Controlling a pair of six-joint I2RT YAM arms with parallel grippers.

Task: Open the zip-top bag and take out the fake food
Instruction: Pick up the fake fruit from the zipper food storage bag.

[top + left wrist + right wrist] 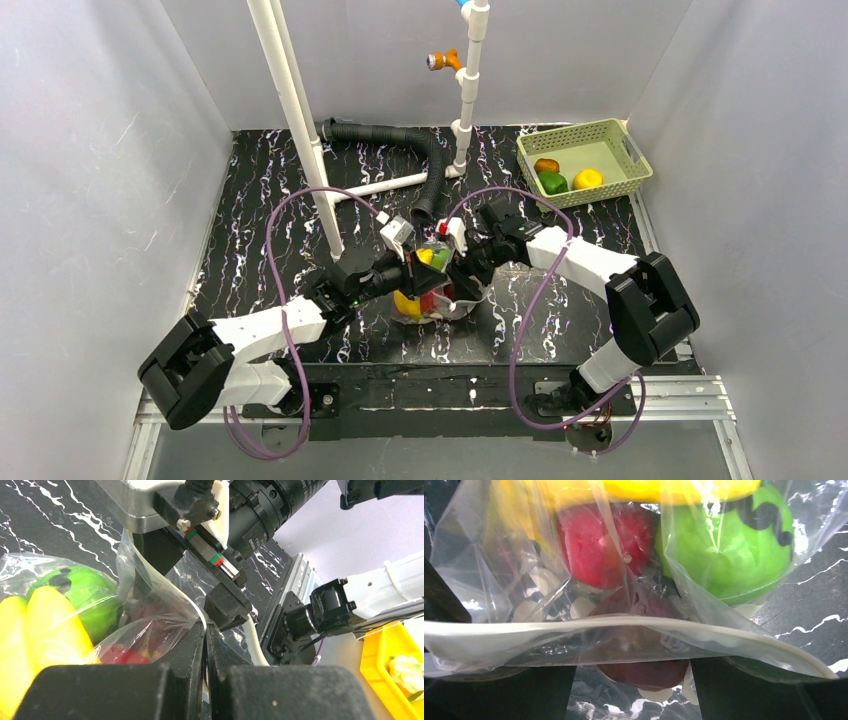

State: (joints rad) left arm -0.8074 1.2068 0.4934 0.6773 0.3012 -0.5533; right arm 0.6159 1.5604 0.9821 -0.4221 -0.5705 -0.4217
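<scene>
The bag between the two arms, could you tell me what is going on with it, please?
Both arms meet at the zip-top bag mid-table. The left gripper is shut on one edge of its mouth. The right gripper stands open, with the zip strip running across its fingers. Yellow, red and green fake food is inside the bag, and three pieces lie in the green basket at the far right.

Banana partly past the top edge

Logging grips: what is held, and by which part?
The left gripper pinches the zip-top bag by its zipper rim; the right gripper stands open at that rim.
</scene>
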